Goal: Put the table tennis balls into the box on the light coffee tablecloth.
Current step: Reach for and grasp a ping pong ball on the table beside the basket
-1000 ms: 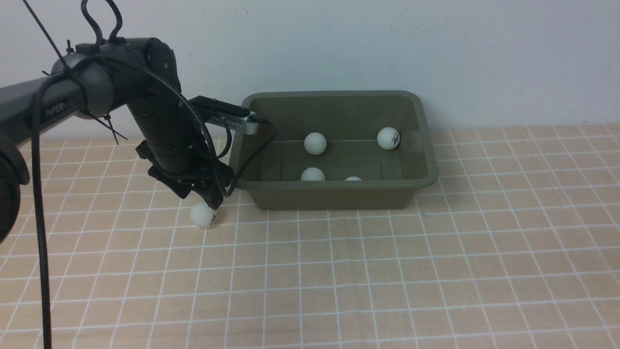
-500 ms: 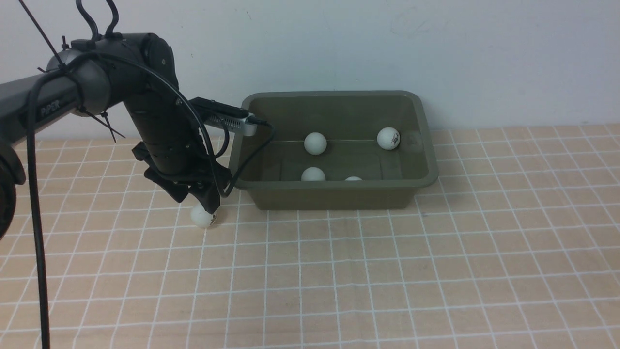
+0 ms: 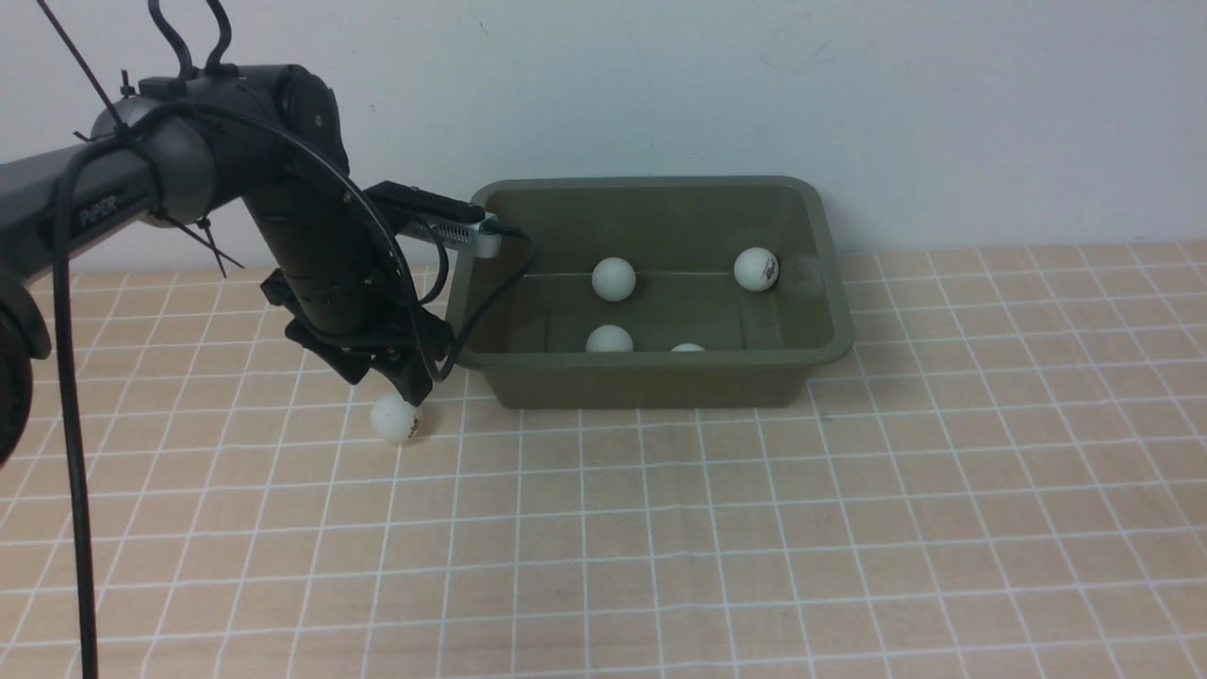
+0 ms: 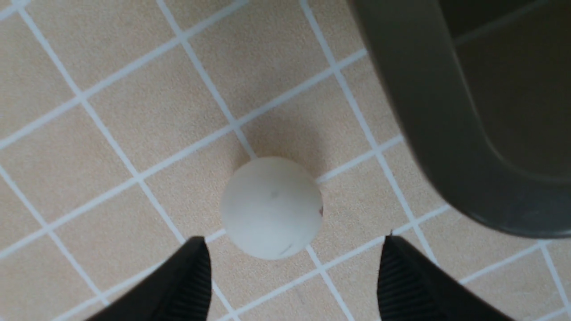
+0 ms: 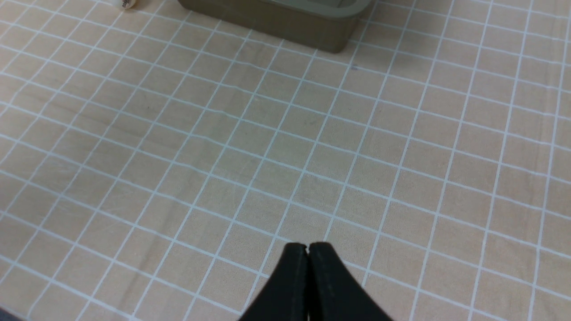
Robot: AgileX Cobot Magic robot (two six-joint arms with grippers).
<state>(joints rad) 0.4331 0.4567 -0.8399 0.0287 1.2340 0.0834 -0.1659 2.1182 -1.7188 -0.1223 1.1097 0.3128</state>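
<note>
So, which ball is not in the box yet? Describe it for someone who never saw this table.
Find the olive-green box by the wall on the checked tablecloth. Just off its left front corner, one white ball lies on the cloth under the open left end effector. It is the only ball outside the box; four other balls lie inside.

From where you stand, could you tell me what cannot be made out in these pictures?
Fourth table tennis ball in the box: front view, the near wall hides all but its top.
Fifth table tennis ball, outside the box: right wrist view, cut off by the picture's edge.
Print on the far-right ball: front view, too small to read.
Right gripper: outside the front view; its wrist view shows only shut tips.
</note>
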